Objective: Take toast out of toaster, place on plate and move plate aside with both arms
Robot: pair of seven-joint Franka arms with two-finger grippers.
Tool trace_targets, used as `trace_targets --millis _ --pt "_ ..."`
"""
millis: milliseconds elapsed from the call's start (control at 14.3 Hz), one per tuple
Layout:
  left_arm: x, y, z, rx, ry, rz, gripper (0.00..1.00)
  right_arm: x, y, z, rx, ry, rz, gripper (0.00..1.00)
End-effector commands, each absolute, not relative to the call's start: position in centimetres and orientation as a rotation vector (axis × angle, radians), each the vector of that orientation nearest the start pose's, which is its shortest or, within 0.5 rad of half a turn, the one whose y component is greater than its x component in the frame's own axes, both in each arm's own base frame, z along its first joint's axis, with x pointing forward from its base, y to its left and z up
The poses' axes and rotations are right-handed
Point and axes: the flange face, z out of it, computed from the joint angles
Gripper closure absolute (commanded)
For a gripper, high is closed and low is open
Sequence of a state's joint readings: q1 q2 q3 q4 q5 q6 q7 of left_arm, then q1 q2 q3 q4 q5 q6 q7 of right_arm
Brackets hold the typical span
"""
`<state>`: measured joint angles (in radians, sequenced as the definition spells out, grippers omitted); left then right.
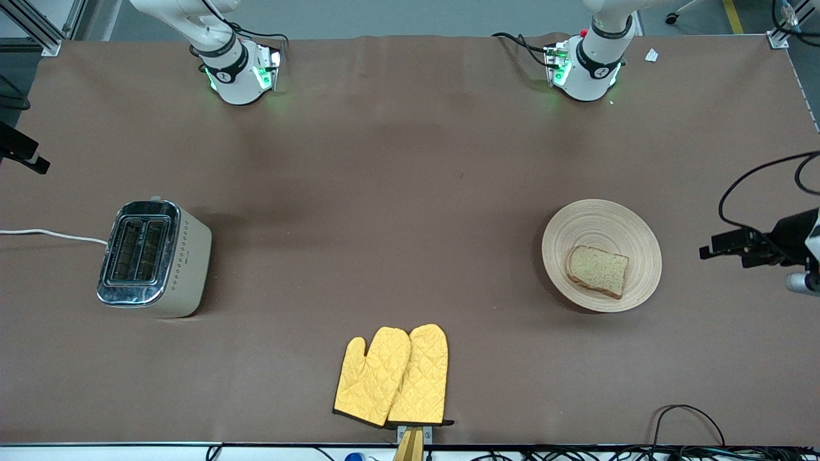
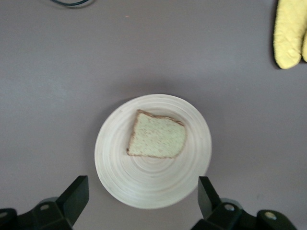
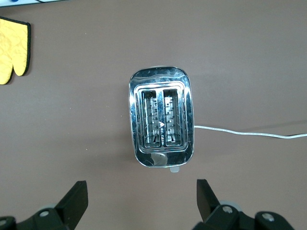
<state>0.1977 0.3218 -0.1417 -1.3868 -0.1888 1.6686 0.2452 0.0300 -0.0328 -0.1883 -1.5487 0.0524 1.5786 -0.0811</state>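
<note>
The toast, a speckled light-brown slice with a darker crust, lies flat on the round light wooden plate toward the left arm's end of the table. In the left wrist view my left gripper hangs high over the plate and the toast, open and holding nothing. My right gripper is open and empty too, high over the table beside the toaster. The arms' bases show in the front view; both hands jut in at its edges.
A silver two-slot toaster with a white cord stands toward the right arm's end. A pair of yellow quilted oven mitts lies near the front edge, midway. My left gripper juts in at the table's edge past the plate.
</note>
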Motion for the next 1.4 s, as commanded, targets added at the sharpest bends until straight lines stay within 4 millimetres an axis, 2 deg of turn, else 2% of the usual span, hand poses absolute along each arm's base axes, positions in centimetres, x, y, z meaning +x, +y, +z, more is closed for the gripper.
trace_targets --millis 0,140,279,349,558,698,837,907,1116,1326 --pt "62.6 -2.1 57.0 -3.299 0.362 -0.016 0.0 54.2 -8.2 65.3 -3.089 0.1 -0.107 0.0" --pt "60.9 -6.6 59.3 -3.242 0.374 -0.009 0.0 54.2 -8.2 65.3 -3.089 0.1 -0.104 0.0" --pt "59.1 -10.3 60.4 -3.242 0.355 0.047 0.0 54.2 -8.1 65.3 -3.089 0.098 -0.107 0.0" --pt "58.0 -11.8 61.1 -3.238 0.318 0.078 0.0 54.2 -8.1 65.2 -3.088 0.098 -0.102 0.0" --pt "56.8 -15.0 61.6 -3.154 0.259 0.073 0.0 54.2 -8.1 65.2 -3.088 0.1 -0.102 0.0" --pt "56.5 -15.5 61.3 -3.11 0.271 0.106 0.0 54.2 -8.1 65.2 -3.09 0.098 -0.102 0.0" --pt "57.0 -13.6 61.8 -3.097 0.197 0.087 0.0 54.2 -8.2 65.2 -3.09 0.1 -0.104 0.0" --pt "57.4 -12.0 61.8 -3.092 0.166 0.084 0.0 54.2 -8.2 65.2 -3.09 0.1 -0.104 0.0" --pt "57.9 -9.6 61.9 -3.089 0.13 0.083 0.0 54.2 -8.2 65.2 -3.09 0.1 -0.104 0.0" --pt "57.9 -9.5 61.9 -3.089 0.125 0.083 0.0 54.2 -8.3 65.2 -3.09 0.103 -0.104 0.0"
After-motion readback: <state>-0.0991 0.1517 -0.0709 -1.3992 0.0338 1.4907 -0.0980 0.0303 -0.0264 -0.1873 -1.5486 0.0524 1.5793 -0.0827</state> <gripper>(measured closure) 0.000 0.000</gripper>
